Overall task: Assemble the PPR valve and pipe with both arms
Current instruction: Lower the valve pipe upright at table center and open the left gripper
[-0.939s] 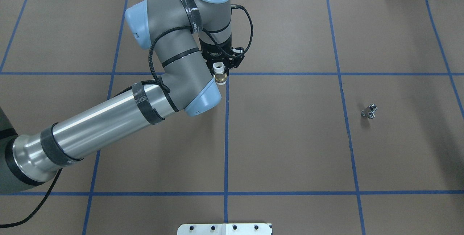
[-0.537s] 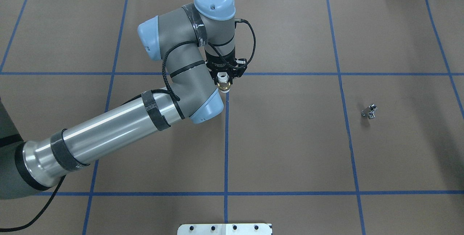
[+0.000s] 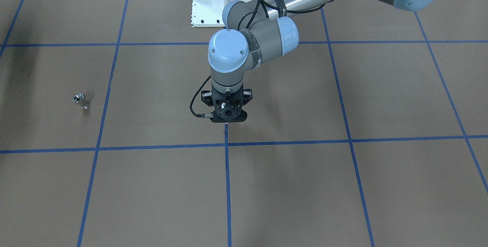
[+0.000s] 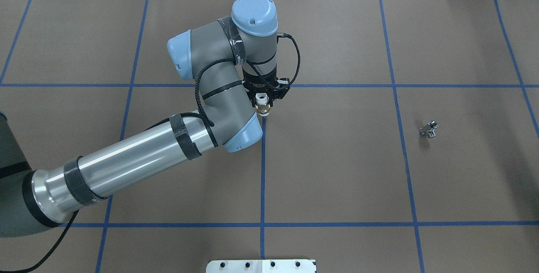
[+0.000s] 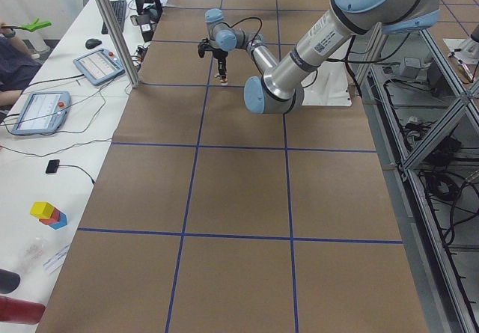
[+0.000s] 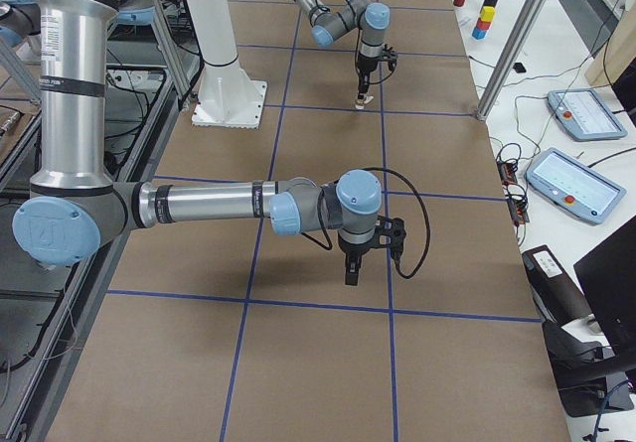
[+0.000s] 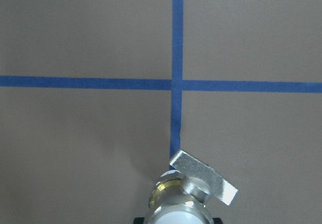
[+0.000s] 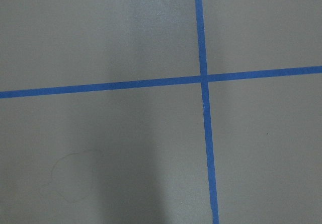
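My left gripper [image 4: 262, 103] is shut on the PPR valve [image 4: 263, 108]. It holds the valve upright, white collar up and brass end down, over a blue tape line near the table's middle. The left wrist view shows the valve [image 7: 181, 204] and its flat lever [image 7: 204, 177] pointing right. The pipe [image 4: 428, 129] lies alone on the brown table far to the right, which is far to the left in the front view [image 3: 79, 101]. My right gripper [image 6: 352, 268] shows only in the exterior right view, hanging over the table, and I cannot tell whether it is open or shut.
A white base plate [image 4: 261, 266] sits at the robot's edge of the table. Blue tape lines [image 4: 337, 85] divide the brown mat. Metal posts [image 6: 517, 45] and a side desk with tablets [image 6: 571, 184] stand along the operators' side.
My left arm has moved toward the robot's side and slightly right with the valve held in it. The pipe has not moved.
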